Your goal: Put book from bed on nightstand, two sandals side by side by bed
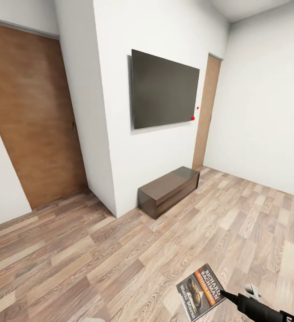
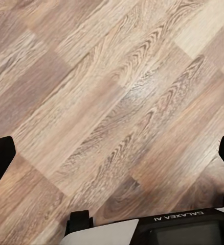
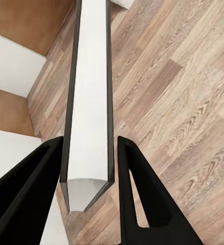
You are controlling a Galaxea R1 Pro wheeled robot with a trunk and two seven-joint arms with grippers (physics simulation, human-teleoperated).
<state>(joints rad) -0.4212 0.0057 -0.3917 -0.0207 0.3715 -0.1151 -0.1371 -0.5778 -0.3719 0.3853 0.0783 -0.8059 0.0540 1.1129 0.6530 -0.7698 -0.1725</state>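
- The right pincer (image 1: 225,294), at the bottom right of the head view, pinches the book (image 1: 200,291) by one edge; its black arm runs off the lower right corner.
- The book shows its dark cover with an orange band and white lettering, held above the wood floor (image 1: 120,264), low in the frame and right of centre.
- In the right wrist view the book (image 3: 89,102) is seen edge-on, white pages between dark covers, with a black finger (image 3: 35,189) close on either side of it.
- The left pincer (image 2: 112,153) is spread wide in the left wrist view, its dark tips at the two side edges of the picture over bare planks.
- Farther off, at the middle of the head view, a low dark brown cabinet (image 1: 168,190) stands on the floor against a white wall.
- Above it hangs a dark flat screen (image 1: 164,89).
- A broad brown door (image 1: 30,116) fills the upper left, and a narrow one (image 1: 206,112) stands right of the screen.
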